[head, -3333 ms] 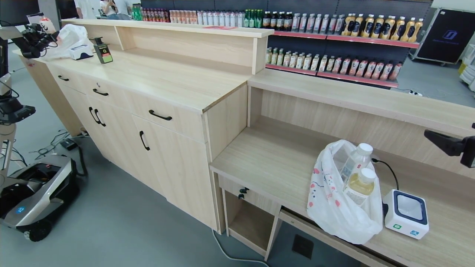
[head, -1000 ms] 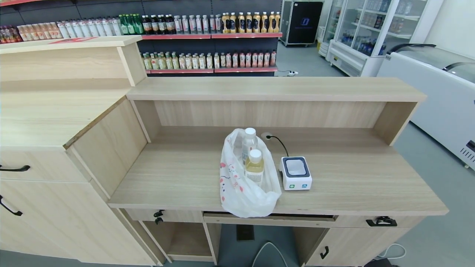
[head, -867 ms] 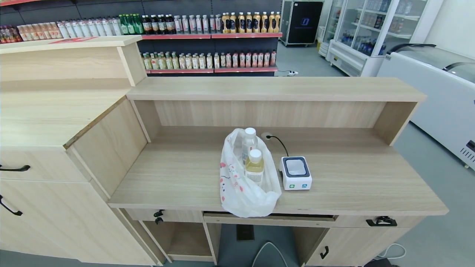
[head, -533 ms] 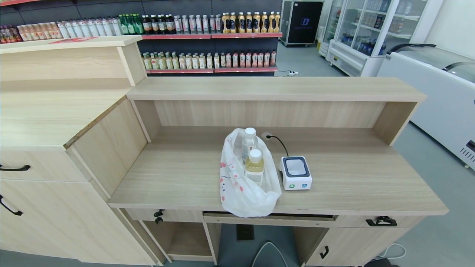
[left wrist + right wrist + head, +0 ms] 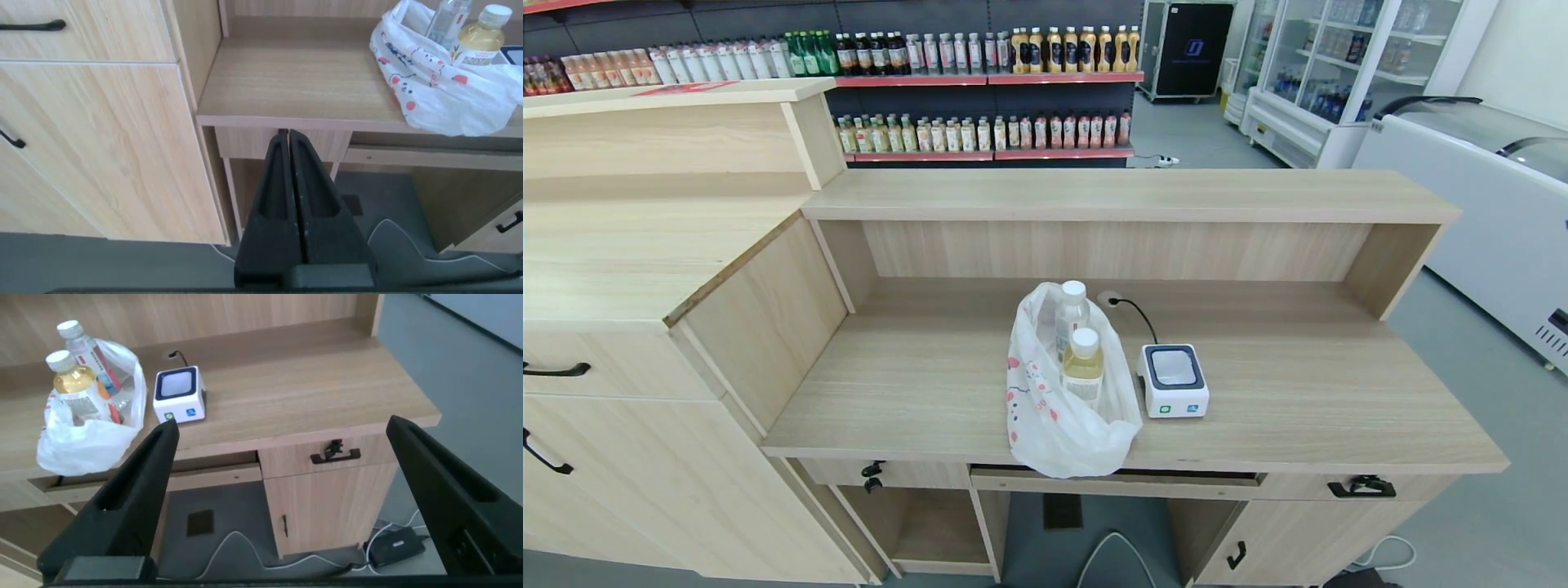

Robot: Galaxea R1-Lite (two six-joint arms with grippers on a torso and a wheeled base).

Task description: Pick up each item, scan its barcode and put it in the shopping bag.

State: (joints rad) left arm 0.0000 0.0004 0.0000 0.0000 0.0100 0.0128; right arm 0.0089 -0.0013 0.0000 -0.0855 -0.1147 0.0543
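A white shopping bag with red marks stands open on the lower wooden counter, near its front edge. Two bottles stand upright inside it: a clear one at the back and a yellow drink in front, both with white caps. Just right of the bag sits the white barcode scanner, its cable running to the back. My left gripper is shut and empty, low in front of the counter, left of the bag. My right gripper is wide open and empty, before the counter, off to the right of the scanner and bag.
A taller counter adjoins on the left, with a raised shelf behind the work surface. Below the counter edge are a drawer handle and a cupboard. Shelves of bottled drinks and fridges stand beyond.
The head camera has swung from the long left counter to face the lower counter squarely. Over the last second the bag, bottles and scanner have stayed put.
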